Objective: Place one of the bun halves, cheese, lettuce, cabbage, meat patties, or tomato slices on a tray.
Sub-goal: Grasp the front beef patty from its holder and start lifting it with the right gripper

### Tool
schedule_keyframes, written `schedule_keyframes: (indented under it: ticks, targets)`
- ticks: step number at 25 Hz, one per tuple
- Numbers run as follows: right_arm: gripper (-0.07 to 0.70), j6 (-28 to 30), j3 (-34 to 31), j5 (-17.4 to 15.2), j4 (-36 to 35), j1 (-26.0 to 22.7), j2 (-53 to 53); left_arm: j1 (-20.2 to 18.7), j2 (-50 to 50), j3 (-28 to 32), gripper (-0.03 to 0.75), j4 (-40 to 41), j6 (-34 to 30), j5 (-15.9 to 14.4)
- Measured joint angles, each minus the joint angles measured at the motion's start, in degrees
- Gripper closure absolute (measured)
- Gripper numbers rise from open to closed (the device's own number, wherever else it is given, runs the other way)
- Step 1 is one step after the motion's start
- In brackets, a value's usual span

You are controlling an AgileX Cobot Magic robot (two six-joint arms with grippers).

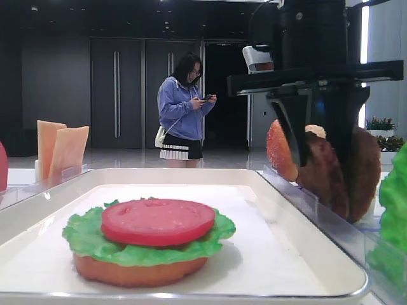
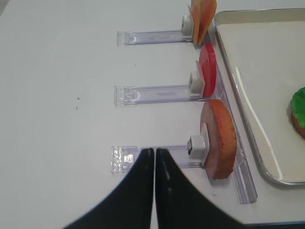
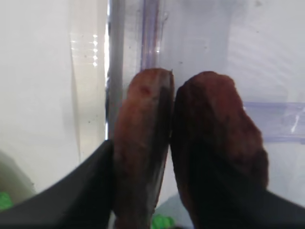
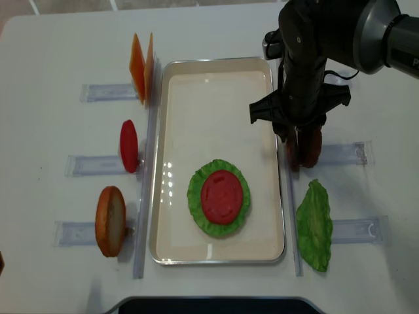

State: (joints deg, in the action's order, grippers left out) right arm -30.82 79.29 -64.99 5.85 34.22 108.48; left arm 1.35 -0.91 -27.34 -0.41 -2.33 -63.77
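White tabletop beside the white rimmed tray point(image 4: 171, 163) carries clear racks, where the dark grainy meat patties point(image 3: 190, 152) stand on edge, judged stiff and light, best pinched across the faces as the right gripper point(image 1: 321, 143) straddles one, fingers spread.

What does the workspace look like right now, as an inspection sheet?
Surface: white table.
Job's things: white tray holds bun half, lettuce, tomato slice; meat patties upright in right rack.
Clutter: nothing seen.
Grippers: right pincer straddles one patty, grip unclear; left pincer shut, empty.
Cables: one on right arm.
Surroundings: person on phone.
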Motion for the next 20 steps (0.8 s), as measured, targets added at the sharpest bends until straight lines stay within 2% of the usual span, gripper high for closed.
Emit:
schedule_keyframes:
  ticks: [4, 5, 13, 20]
  targets:
    - [0.480, -0.2, 0.0, -0.4, 2.1, 0.0, 0.0, 0.0, 0.0, 0.0, 0.722, 0.0, 0.0, 0.0]
    - [0.491, -0.2, 0.0, -0.5, 2.1, 0.0, 0.0, 0.0, 0.0, 0.0, 0.722, 0.0, 0.0, 0.0]
    - [0.491, -0.1, 0.0, -0.8, 2.0, 0.0, 0.0, 0.0, 0.0, 0.0, 0.722, 0.0, 0.0, 0.0]
    - [0.491, 1.4, 5.1, -5.0, 0.5, 0.0, 0.0, 0.0, 0.0, 0.0, 0.722, 0.0, 0.0, 0.0]
